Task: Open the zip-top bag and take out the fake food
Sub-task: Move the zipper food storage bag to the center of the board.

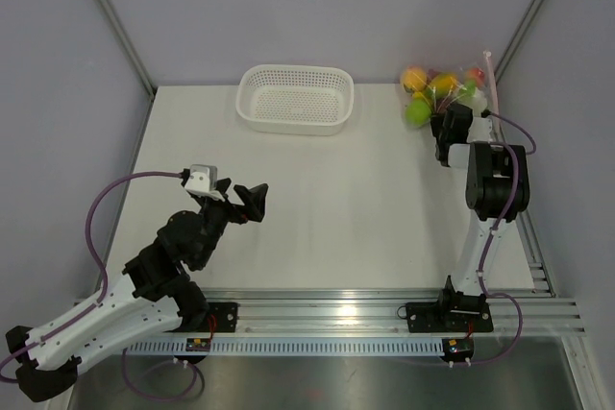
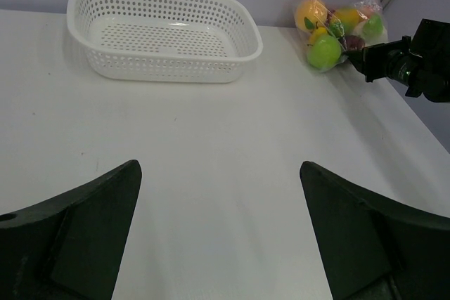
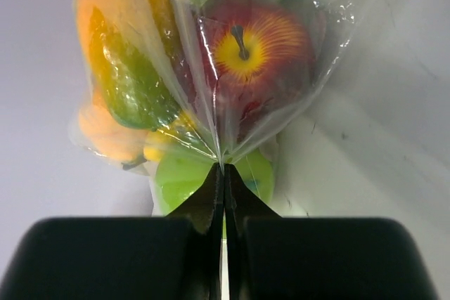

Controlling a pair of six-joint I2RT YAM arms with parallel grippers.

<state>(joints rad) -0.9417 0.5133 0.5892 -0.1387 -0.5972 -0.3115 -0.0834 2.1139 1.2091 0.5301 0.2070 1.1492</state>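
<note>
The clear zip-top bag (image 1: 450,89) lies at the far right corner of the table, its pink zip strip (image 1: 494,82) along the right wall. Inside it is the fake food: a green apple (image 1: 418,112), an orange piece (image 1: 414,78), and in the right wrist view a dark red apple (image 3: 253,54) and an orange and green piece (image 3: 123,68). My right gripper (image 3: 223,168) is shut, pinching a fold of the bag's plastic just in front of the green apple (image 3: 176,180). My left gripper (image 2: 219,173) is open and empty above the middle left of the table.
A white perforated basket (image 1: 295,98) stands empty at the back middle; it also shows in the left wrist view (image 2: 163,29). Walls close in the table at the back and both sides. An aluminium rail (image 1: 384,314) runs along the near edge.
</note>
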